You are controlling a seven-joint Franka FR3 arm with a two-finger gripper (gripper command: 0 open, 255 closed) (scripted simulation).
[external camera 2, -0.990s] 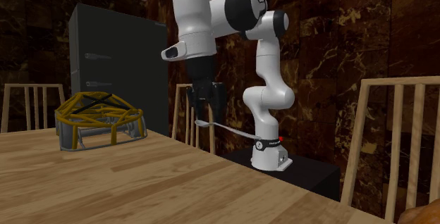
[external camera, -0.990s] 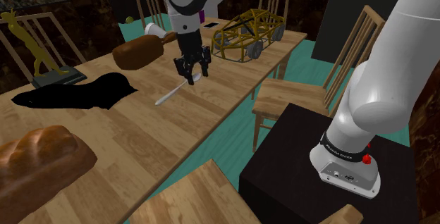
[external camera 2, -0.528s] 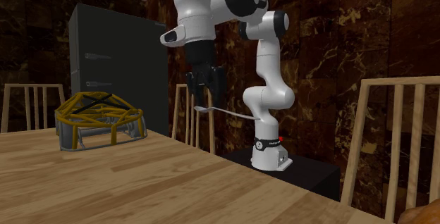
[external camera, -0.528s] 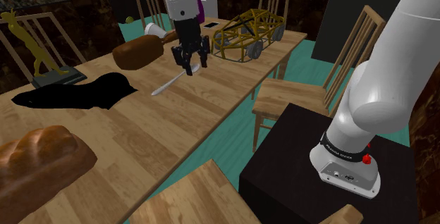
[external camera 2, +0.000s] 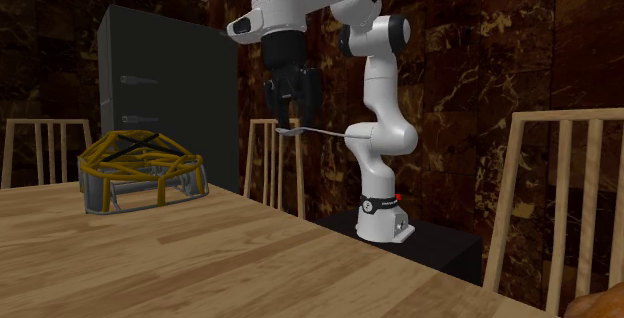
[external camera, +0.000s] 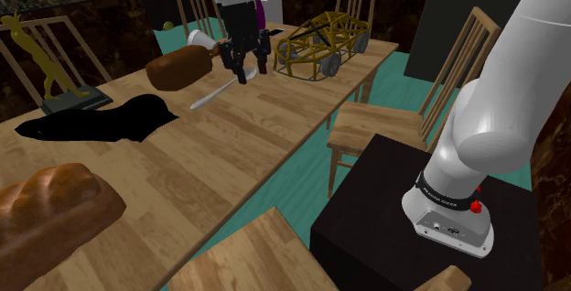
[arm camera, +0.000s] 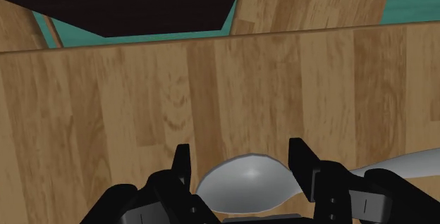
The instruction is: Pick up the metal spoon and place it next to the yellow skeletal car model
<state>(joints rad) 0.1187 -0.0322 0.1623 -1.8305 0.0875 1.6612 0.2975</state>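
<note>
Ok, end effector (external camera: 245,70) is closed on the metal spoon (external camera: 216,93), gripping at the bowl end. In wrist view the bowl (arm camera: 247,180) sits clasped btwn the two fingers and the handle runs out past one of them. The spoon is in the air, clear of the wooden surface (external camera: 183,179). The yellow skeletal car model (external camera: 320,44) is at approx 2 o'clock from it in shoulder view, near but apart.

Handling (judgement): prob light, stiff and smooth-sided, so a bit slippery. The grip is far off-centre, so the long handle cantilevers and could pivot in the pads if swung fast. Taking hold nearer the neck or mid-handle would be steadier, but the current hold looks ok for a short carry.

Long axis: in shoulder view the handle runs from the grip toward approx 8 o'clock, w/ the tip lower than the bowl. In second exterior view the spoon (external camera 2: 325,131) is nearly level, handle toward 3 o'clock and bowl end under the end effector (external camera 2: 290,124). There the car model (external camera 2: 140,171) lies at approx 8 o'clock from the grip.
</note>
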